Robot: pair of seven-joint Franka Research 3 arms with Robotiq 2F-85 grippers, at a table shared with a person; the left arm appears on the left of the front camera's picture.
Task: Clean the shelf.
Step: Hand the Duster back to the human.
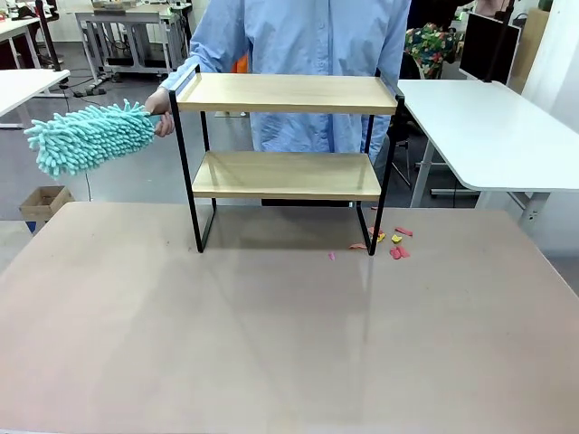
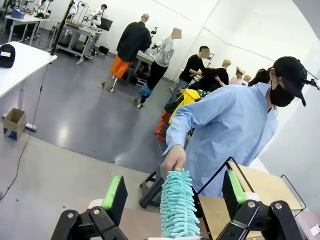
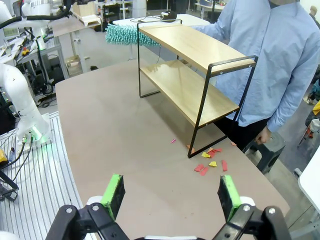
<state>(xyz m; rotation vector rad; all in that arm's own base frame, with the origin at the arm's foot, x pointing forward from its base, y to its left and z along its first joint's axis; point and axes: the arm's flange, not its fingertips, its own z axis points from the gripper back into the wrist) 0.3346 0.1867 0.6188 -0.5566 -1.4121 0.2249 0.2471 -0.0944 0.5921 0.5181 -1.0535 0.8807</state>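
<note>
Matte brownish-grey laminate covers the bench (image 1: 271,344), smooth and faintly glossy, with rounded corners and a wide bare stretch on the robot's side. Toward its far edge stands the shelf (image 1: 285,93): two flat boards of pale wood, one above the other, carried in a thin black metal frame with squared rail handles at each end. Both boards look bare. Its feet rest on the bench, and a person in a light blue shirt (image 1: 308,54) stands just behind it. Near the shelf's foot on the robot's right lie small scraps (image 1: 396,244) of red, pink and yellow, scattered on the bench surface beside the frame leg. The person's hand (image 1: 163,113) holds a teal duster (image 1: 90,137) with a shaggy, noodle-like microfibre head, out past the shelf's end on the robot's left, level with the top board. The left end effector (image 2: 175,192) has its green-padded fingers (image 2: 112,192) spread wide with nothing between them, looking at the duster and shelf end. The right end effector (image 3: 172,192) is likewise spread apart and empty above open bench, well clear of the shelf and the scraps
</note>
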